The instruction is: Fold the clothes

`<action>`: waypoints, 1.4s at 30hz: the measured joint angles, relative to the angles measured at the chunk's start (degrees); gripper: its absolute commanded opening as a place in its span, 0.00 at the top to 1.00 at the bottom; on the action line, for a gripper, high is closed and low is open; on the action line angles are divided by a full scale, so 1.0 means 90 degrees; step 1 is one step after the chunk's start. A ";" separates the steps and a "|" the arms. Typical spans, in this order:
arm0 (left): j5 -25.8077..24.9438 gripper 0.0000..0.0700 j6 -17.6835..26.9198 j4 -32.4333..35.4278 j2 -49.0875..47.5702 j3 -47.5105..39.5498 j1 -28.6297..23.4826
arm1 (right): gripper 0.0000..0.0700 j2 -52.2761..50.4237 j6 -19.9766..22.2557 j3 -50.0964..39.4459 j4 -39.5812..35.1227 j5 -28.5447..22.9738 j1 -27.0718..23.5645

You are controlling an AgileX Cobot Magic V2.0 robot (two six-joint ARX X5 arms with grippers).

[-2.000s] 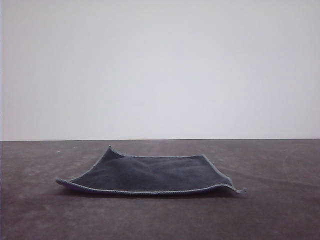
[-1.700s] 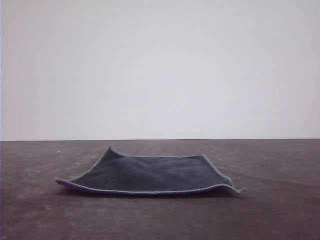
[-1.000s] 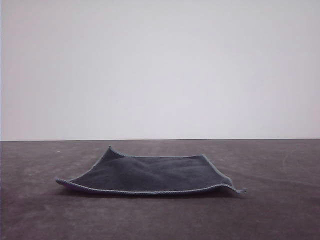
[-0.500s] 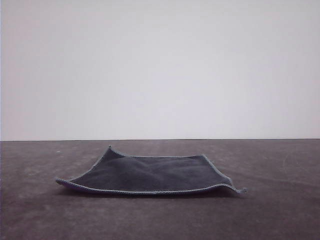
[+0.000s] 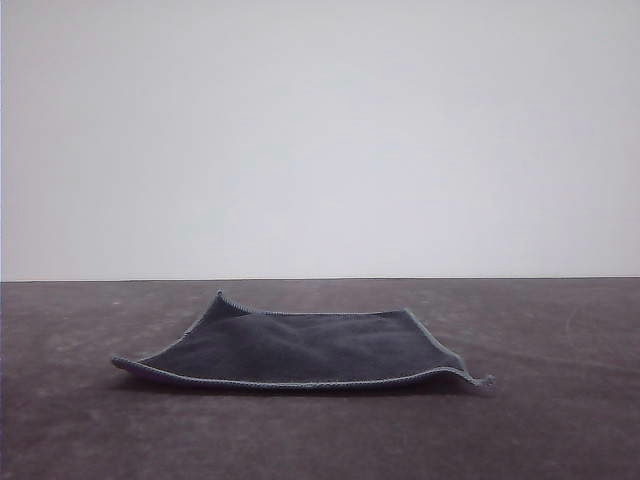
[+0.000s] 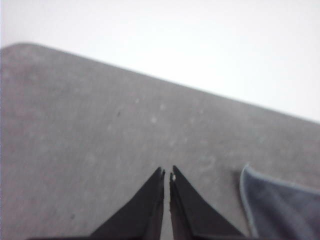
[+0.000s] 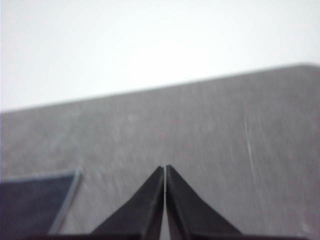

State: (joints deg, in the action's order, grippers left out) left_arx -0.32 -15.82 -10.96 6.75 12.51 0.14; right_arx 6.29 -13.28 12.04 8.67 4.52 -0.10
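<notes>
Lying unfolded, grey face up, the cloth (image 5: pixel 300 350) is seen on the table (image 5: pixel 560 420) between the left gripper (image 6: pixel 167 176) and right gripper (image 7: pixel 165 170), both closed, apart from each.

— What's the cloth (image 5: pixel 300 350) like?
— You've got soft, matt charcoal fabric with a pale stitched edge.
— And the table (image 5: pixel 560 420)?
— Dull, dark, faintly scuffed. Your gripper fingers (image 6: pixel 192 210) look matt black.
</notes>
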 measured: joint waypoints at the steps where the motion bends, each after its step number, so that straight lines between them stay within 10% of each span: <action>1: 0.0000 0.98 -0.0025 0.0001 0.0204 0.0179 0.0000 | 1.00 0.0205 -0.0016 0.0216 0.0001 0.0018 0.0000; 18: -0.1473 0.98 0.0414 -0.0608 0.5507 0.4568 0.0017 | 1.00 0.5590 0.0608 0.4754 0.0950 0.1849 0.0007; 39: -0.2280 0.97 0.0906 -0.1149 0.7941 0.5146 0.0363 | 0.99 0.8448 0.0670 0.5140 0.1269 0.2874 0.0419; 42: -0.2281 0.83 0.0941 -0.1153 0.7941 0.5146 0.0364 | 0.68 0.8448 0.0676 0.5142 0.1270 0.2882 0.0435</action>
State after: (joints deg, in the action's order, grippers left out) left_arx -20.85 -7.35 -21.34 78.22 58.83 3.42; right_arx 82.32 -7.20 58.32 20.10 30.45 3.81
